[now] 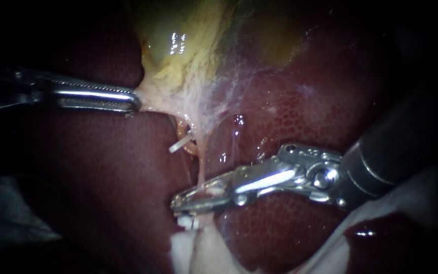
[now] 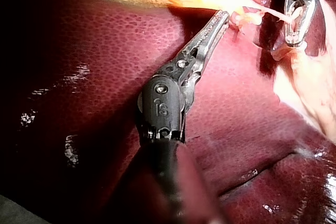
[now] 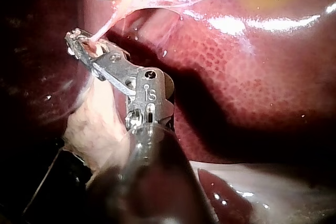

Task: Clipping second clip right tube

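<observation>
In the endoscope view my left instrument (image 1: 136,101) is shut on the pale lower edge of the yellow-green gallbladder (image 1: 178,56) and holds it stretched to the left. A thin pink tube, the right tube (image 1: 200,165), runs down from that tissue into the jaws of my right instrument (image 1: 191,199), which are shut on it. A white clip (image 1: 188,222) sits on the tube just below those jaws. Another white clip (image 1: 176,147) sticks out from the tube further left. The right wrist view shows the tube (image 3: 105,27) entering the jaws (image 3: 84,45).
Dark red liver (image 1: 300,116) lies to the left and right of the tubes. Thin whitish webbing (image 1: 229,96) spreads from the gallbladder over the liver. Pale fatty tissue (image 1: 198,251) lies under the right instrument's jaws, and white tissue (image 1: 381,218) runs beneath its shaft.
</observation>
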Tool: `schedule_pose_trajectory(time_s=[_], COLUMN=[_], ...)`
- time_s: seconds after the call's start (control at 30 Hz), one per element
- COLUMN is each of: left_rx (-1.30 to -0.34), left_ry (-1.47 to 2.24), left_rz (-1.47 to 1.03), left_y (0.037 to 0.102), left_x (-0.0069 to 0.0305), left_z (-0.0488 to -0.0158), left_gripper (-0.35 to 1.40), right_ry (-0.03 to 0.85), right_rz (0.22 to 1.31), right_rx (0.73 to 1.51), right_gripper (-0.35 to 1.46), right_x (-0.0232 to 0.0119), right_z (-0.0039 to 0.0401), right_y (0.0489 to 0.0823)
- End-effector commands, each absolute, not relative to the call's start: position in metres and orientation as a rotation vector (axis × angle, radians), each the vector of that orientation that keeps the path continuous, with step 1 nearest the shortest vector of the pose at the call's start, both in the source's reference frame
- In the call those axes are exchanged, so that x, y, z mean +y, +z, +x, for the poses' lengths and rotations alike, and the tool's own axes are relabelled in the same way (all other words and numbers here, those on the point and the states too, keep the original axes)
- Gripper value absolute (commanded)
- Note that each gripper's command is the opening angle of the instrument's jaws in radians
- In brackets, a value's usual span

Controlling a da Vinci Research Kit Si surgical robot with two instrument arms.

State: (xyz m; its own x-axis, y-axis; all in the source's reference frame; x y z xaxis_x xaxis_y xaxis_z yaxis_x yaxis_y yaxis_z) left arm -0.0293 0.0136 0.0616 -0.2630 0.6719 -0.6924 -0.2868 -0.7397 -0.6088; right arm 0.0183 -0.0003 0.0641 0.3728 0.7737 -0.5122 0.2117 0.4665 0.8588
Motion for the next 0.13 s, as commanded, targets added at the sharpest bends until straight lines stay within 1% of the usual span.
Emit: schedule_pose_trajectory(time_s=[0.03, 0.13], left_rx=[-0.487, -0.487], left_ry=[2.041, 2.041], left_rz=[-1.378, -1.378], left_y=[0.0616, 0.0615], left_x=[0.0136, 0.0136], left_z=[-0.0293, -0.0294], left_gripper=[-0.35, -0.35], right_ry=[0.462, 0.462], right_rz=[1.062, 1.062], right_rx=[1.169, 1.169], right_gripper=[-0.35, -0.35], right_x=[-0.0003, -0.0004], right_z=[0.0183, 0.0183], right_y=[0.0642, 0.0643])
